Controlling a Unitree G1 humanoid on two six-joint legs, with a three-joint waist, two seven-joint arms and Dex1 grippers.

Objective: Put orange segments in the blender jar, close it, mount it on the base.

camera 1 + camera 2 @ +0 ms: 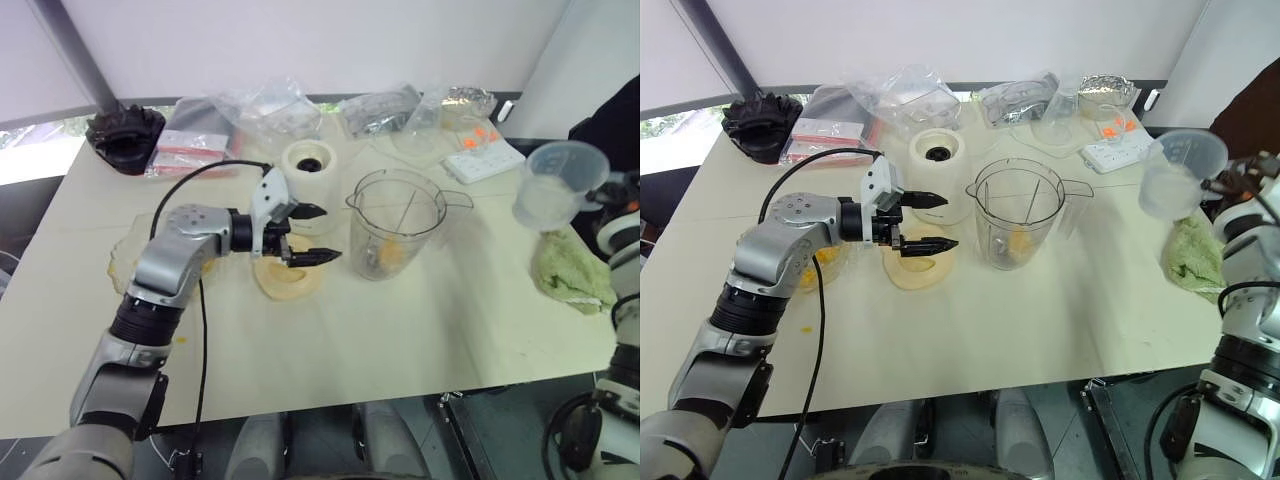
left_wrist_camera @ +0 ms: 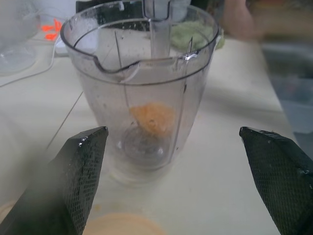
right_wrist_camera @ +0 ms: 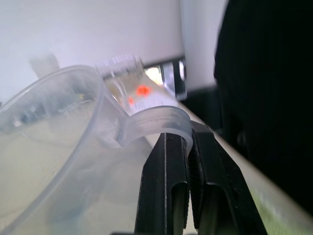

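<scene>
I have the jar [image 1: 396, 222] standing upright at the centre of the frame on the table [image 1: 400, 340], with orange segments [image 2: 152, 117] already lying at its bottom over the blades. So I judge the loading step is at least partly done, and neither closing nor mounting has begun: the jar's mouth is uncovered.

My left gripper [image 1: 305, 236] hangs just left of the jar, pointing toward it, jaws spread wide and empty. Directly under it on the table lies the flat peach-cream lid [image 1: 285, 278]. The base [image 1: 311, 165] sits behind the gripper, up and to the left of the jar, its black socket bare.

At the right edge of the frame my right gripper [image 3: 188, 161] is clamped on the handle of a cup [image 1: 558, 185], holding this clear cup in the air, well apart from the jar. A green cloth [image 1: 572, 272] lies below it. I cannot tell whether the cup holds anything.

I take it the cup is meant for the jar, so the next move calls for carrying it left over the jar's mouth and tipping it without knocking the rim. After that, my left gripper needs to drop onto the lid, lift it and seat it on the jar.
</scene>
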